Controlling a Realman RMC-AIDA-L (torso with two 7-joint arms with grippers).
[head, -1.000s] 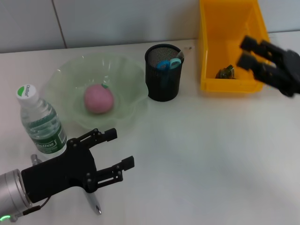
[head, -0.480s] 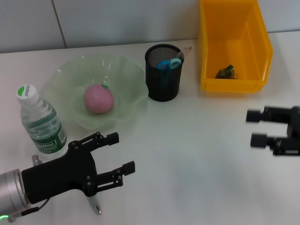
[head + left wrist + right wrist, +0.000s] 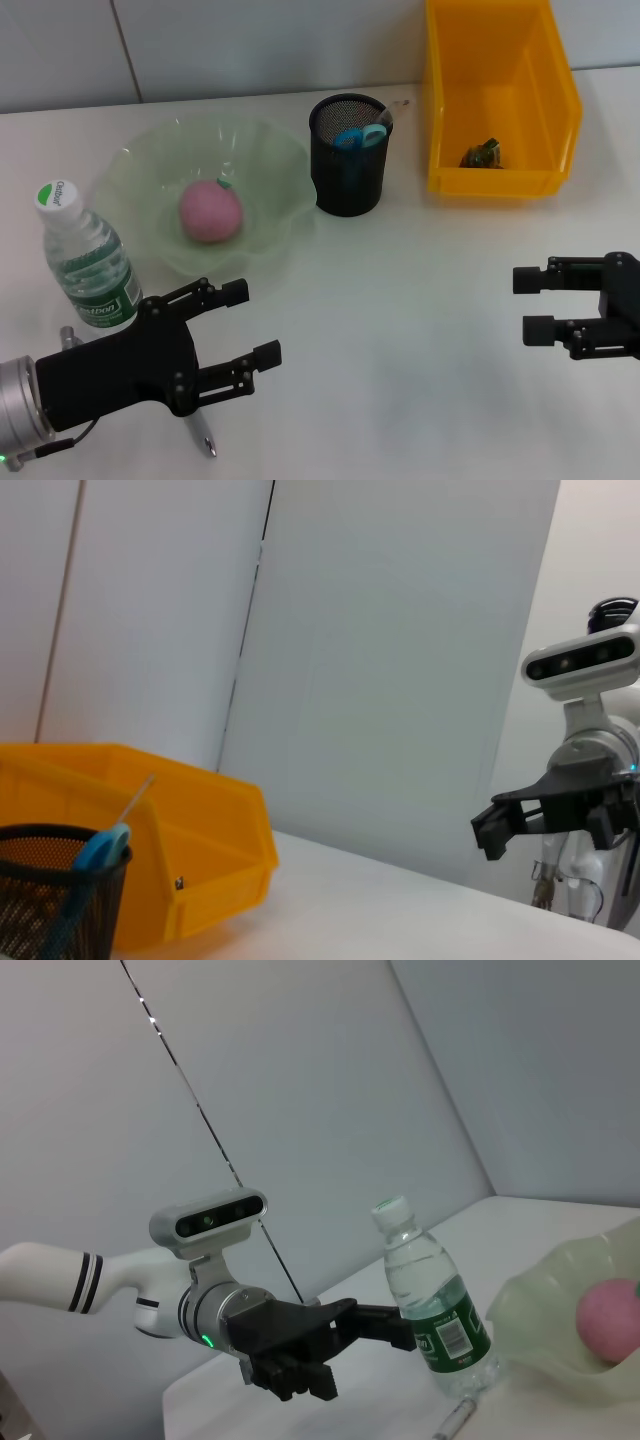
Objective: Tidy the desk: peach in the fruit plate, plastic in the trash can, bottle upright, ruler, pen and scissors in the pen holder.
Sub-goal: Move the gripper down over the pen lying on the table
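The pink peach (image 3: 211,211) lies in the pale green fruit plate (image 3: 280,160). The bottle (image 3: 85,265) stands upright at the front left of the desk (image 3: 400,300). Blue scissors (image 3: 358,137) stand in the black mesh pen holder (image 3: 348,175), and a thin white strip, perhaps the ruler (image 3: 135,800), leans out of it. Crumpled plastic (image 3: 482,154) lies in the orange trash can (image 3: 495,185). My left gripper (image 3: 252,321) hangs open well above the pen (image 3: 203,438), which lies on the desk beside the bottle. My right gripper (image 3: 530,305) is open and holds nothing at the front right.
A white wall runs along the back edge of the desk. The trash can's tall walls stand at the back right, next to the pen holder. In the right wrist view the pen (image 3: 455,1420) lies at the bottle's (image 3: 435,1310) foot.
My right arm came down from over the trash can to the front right of the desk. My left gripper shifted slightly left and stayed open over the pen.
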